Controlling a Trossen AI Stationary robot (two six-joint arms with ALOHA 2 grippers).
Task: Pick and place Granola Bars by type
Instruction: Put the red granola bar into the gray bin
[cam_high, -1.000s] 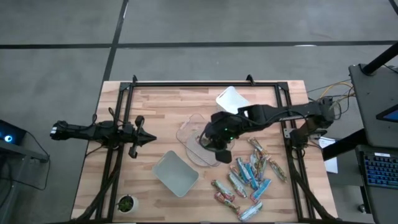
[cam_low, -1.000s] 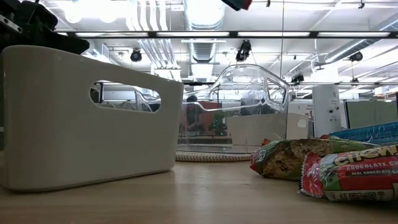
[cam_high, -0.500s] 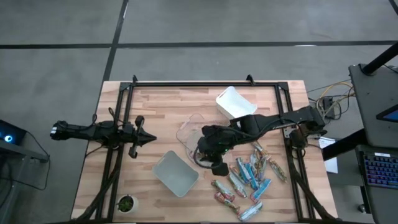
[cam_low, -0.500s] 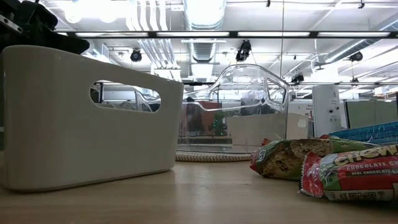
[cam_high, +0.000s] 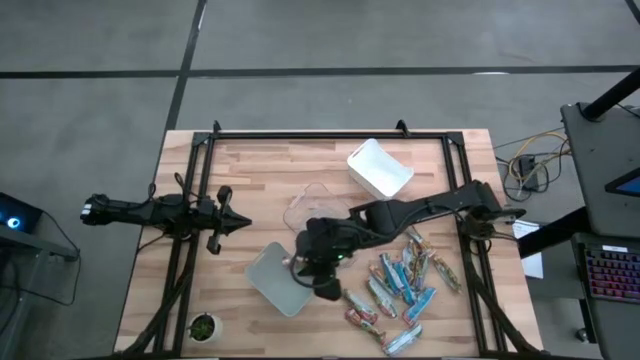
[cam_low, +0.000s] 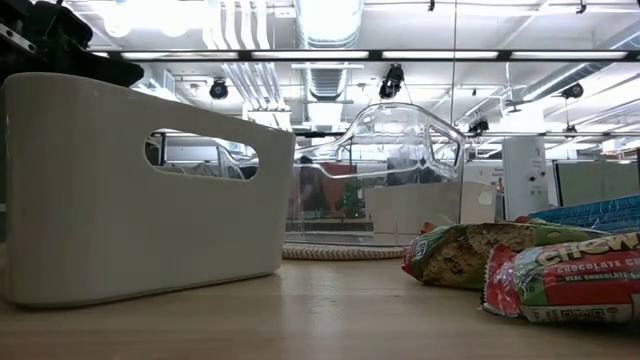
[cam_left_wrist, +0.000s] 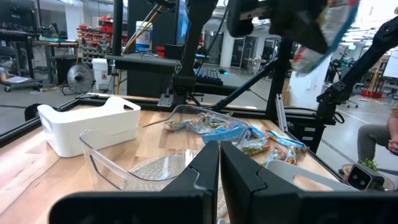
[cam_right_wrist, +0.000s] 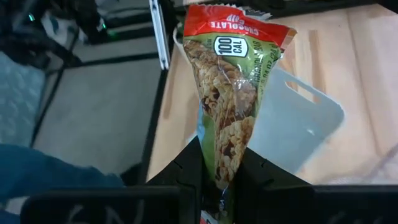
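At the far left, the left gripper (cam_high: 240, 226) waits over the left part of the table (cam_high: 250, 170), its fingers (cam_left_wrist: 205, 171) pressed together with nothing between them. Right of it, on the near side of the table, sits the grey-white bin (cam_high: 280, 279); in the low view it is the tall pale wall with a handle slot (cam_low: 140, 185). Just beyond it, toward the middle, stands the clear bin (cam_high: 310, 215), and farther back and to the right the white bin (cam_high: 380, 167).

The right gripper (cam_high: 318, 268) reaches across from the right and hangs over the right edge of the grey-white bin. Its fingers (cam_right_wrist: 186, 168) are drawn narrow on one granola bar (cam_right_wrist: 230, 106), pinched at its lower end; the bar stands upright from the jaws, showing a red top band, a green side and a picture of oats. In the right wrist view the grey-white bin (cam_right_wrist: 298, 118) lies right behind the bar.

To the right, on the near right part of the table, the remaining granola bars (cam_high: 400, 285) lie in a loose heap, blue wrappers mixed with red and greenish-brown ones. Two of them fill the right side of the low view (cam_low: 560, 275), lying flat on the wood.
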